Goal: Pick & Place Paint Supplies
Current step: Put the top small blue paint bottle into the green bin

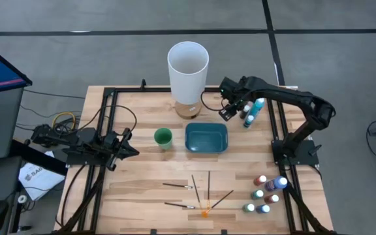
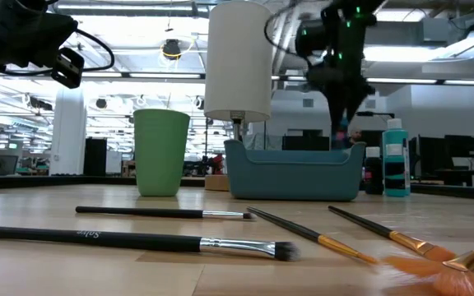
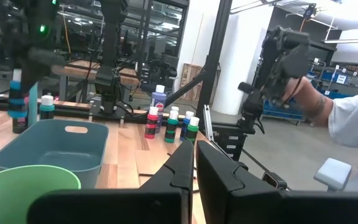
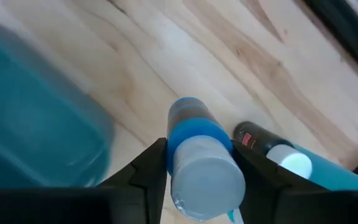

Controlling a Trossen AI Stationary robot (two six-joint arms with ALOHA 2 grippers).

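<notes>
My right gripper (image 4: 199,167) hangs over the table's far right, beside the teal bin (image 1: 206,138), shut on a small blue paint bottle (image 4: 197,134) with a pale cap. Three more bottles (image 1: 250,119) stand on the table just under it. Several other bottles (image 1: 266,192) stand grouped at the near right. Several dark-handled brushes (image 1: 194,189), three orange-tipped (image 1: 205,211), lie flat near the front edge. My left gripper (image 3: 194,168) stays shut at the table's left, pointing level toward the green cup (image 1: 163,136). My right gripper pinches the blue bottle between its two fingers, on the body just below the pale cap (image 4: 207,180). The fingers (image 4: 148,171) come from above, pointing steeply down. The bottle stands upright in the hold, cap up, lifted clear of the table.
A tall white cylinder (image 1: 188,65) stands at the far middle, behind the bin. Black frame rails (image 1: 109,117) run along the table's left and right sides. A person's arm (image 3: 328,112) shows beyond the table's right side. Bare wood lies between the bin and the brushes.
</notes>
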